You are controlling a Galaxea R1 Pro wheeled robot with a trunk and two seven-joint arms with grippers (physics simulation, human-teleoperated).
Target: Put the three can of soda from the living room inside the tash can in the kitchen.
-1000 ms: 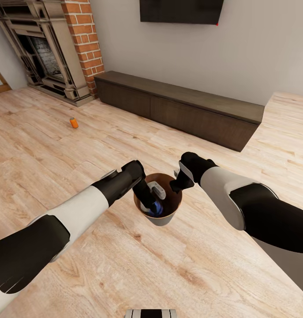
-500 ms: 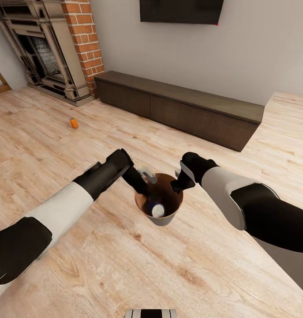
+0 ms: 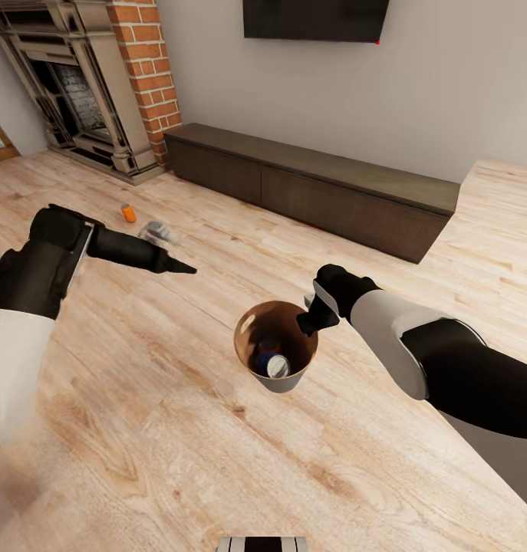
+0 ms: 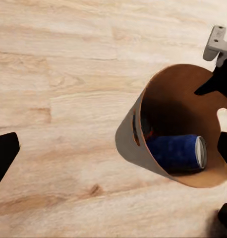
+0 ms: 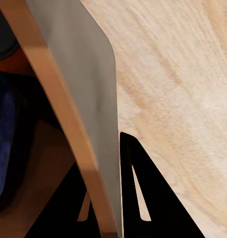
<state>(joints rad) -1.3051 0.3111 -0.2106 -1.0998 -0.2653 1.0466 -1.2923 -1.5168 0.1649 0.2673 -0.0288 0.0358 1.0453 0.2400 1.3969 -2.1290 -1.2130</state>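
My claw [image 5: 106, 198] is pinching the wall of the tash can [image 5: 88, 89], one dark finger [image 5: 153, 198] lying against its pale grey outside, the other sitting inside against the brown wood-toned face. The rim is running slantwise across my sight. Down in the can a dark blue can of soda [image 5: 4, 134] is showing, blurred. Light wood floor [image 5: 183, 74] is lying beyond the wall.

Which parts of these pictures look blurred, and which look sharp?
Head view: the left tool is smeared by motion blur; the orange can and the trash can are sharp. Left wrist view: the blue can is crisp. Right wrist view: the floor is soft.
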